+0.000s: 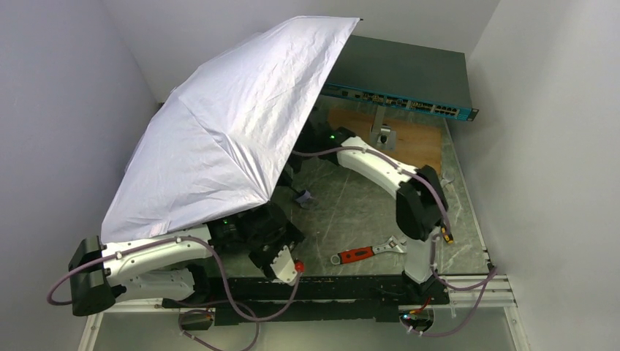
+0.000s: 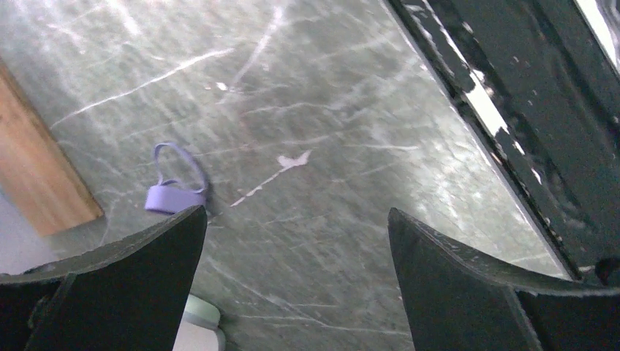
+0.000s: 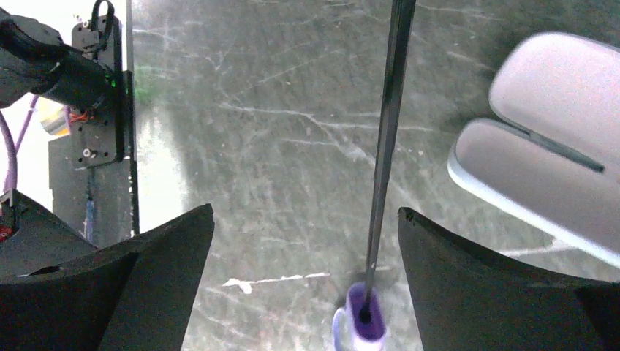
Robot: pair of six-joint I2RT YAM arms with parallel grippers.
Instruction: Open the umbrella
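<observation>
The umbrella [image 1: 227, 124] stands open, its pale lavender-white canopy tilted over the left half of the table. Its thin black shaft [image 3: 384, 146] runs down to the lavender handle [image 3: 363, 322], which rests on the table and also shows in the top view [image 1: 303, 196] and the left wrist view [image 2: 175, 191]. My right gripper [image 3: 305, 212] is open with the shaft between its jaws, closer to the right finger and touching neither. In the top view the canopy hides it. My left gripper [image 2: 296, 212] is open and empty above the tabletop, the handle beyond its left finger.
A pale oval clamshell case [image 3: 548, 146] lies to the right of the shaft. A red-handled wrench [image 1: 363, 254] lies near the front edge. A network switch [image 1: 398, 99] and a wooden board [image 1: 409, 139] are at the back. Walls close in on both sides.
</observation>
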